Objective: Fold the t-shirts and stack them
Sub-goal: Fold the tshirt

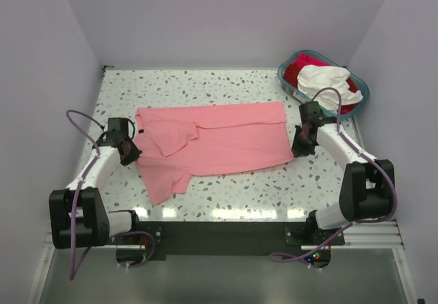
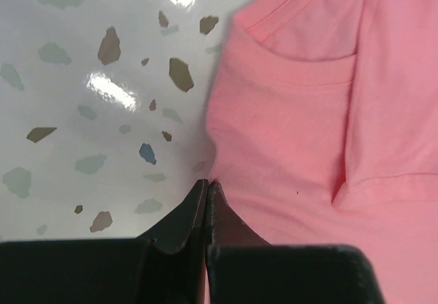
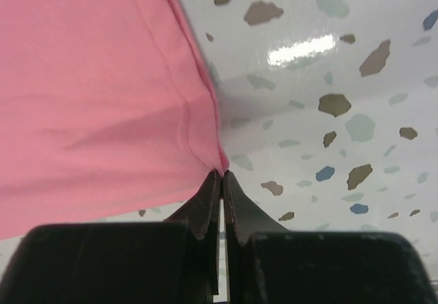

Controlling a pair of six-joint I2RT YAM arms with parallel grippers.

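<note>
A salmon-pink t-shirt (image 1: 219, 140) lies spread across the middle of the speckled table, its far part folded over and one sleeve hanging toward the near left. My left gripper (image 1: 129, 150) is shut on the shirt's left edge (image 2: 226, 146), the cloth pinched at the fingertips. My right gripper (image 1: 300, 146) is shut on the shirt's right hem corner (image 3: 205, 146), which is lifted slightly off the table. White (image 1: 327, 85) and red (image 1: 295, 68) t-shirts lie bunched in the basket at the far right.
A teal-blue plastic basket (image 1: 285, 77) stands at the far right corner, just behind my right arm. Purple walls close in the table on three sides. Bare speckled tabletop (image 1: 239, 187) lies in front of the shirt.
</note>
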